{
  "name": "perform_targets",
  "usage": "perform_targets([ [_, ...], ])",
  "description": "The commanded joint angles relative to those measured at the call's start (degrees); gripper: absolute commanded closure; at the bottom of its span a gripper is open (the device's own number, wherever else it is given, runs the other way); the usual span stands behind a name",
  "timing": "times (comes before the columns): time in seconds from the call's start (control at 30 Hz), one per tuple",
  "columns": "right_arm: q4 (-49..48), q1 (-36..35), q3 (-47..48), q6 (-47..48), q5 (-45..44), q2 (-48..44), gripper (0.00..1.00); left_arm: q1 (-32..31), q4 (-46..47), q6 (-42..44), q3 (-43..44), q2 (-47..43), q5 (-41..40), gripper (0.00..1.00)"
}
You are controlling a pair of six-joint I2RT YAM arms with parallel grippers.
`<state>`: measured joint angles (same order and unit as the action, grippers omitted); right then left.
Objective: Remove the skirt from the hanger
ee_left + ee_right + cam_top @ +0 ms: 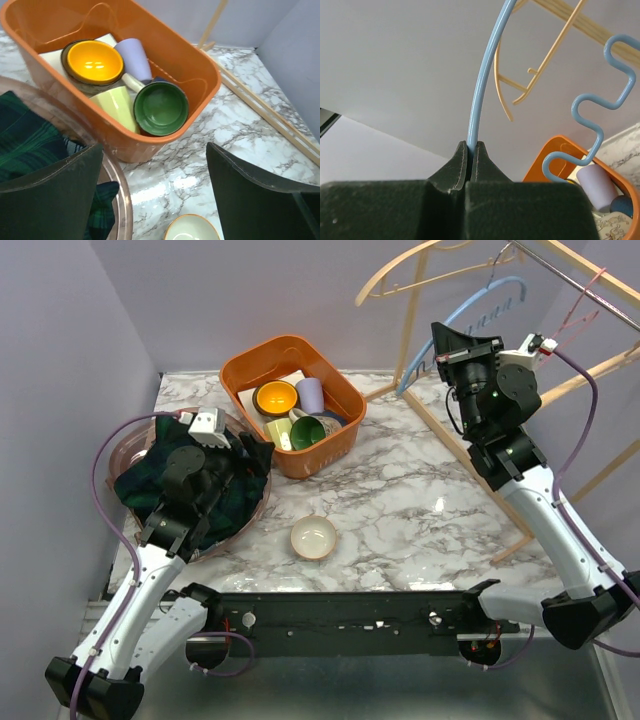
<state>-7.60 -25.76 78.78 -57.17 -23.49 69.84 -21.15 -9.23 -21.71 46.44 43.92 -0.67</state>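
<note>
Well, the skirt (135,488) lies heaped in the pink basin (122,200), under the left pincer (152,165), which gapes wide. The right pincer (470,147) pinches the bare blue hanger (482,80). I'd say the left should rise straight up, snagging no cloth.

The table top (410,500) is recorded as marble-patterned, smooth and glossy, with reflections showing. The basket (170,50) is judged to be orange plastic, smooth with a soft sheen. The skirt (27,145) is noted as woven checked cloth, matt. The tray (47,107) is seen as translucent pinkish plastic, glossy. The green bowl (161,107) and yellow bowl (95,61) are glazed and shiny. The blue hanger (481,85) is recorded as smooth coated wire; the pale hanger (553,45) is taken for wood.
</note>
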Motion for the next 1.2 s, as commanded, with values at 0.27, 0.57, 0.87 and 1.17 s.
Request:
perform_targets([
  [0.27,3.99,0.09,0.41,-7.34,0.37,-4.71,0.99,-8.81,15.91,8.70,30.10,17.68,19.12,0.11],
  [0.57,5.57,0.01,-2.49,-11.38,-0.25,-7.62,0.99,-21.03,17.93,18.19,39.61,28.67,14.64,0.14],
  [0.87,9.18,0.09,-3.46,-13.59,0.28,-10.08,0.99,-31.23,16.53,28.21,47.96,40.18,6.57,0.11],
  [1.17,10.31,0.09,-4.78,-8.04,-0.25,-14.73,0.99,-31.50,15.65,30.58,52.09,44.58,9.64,0.13],
])
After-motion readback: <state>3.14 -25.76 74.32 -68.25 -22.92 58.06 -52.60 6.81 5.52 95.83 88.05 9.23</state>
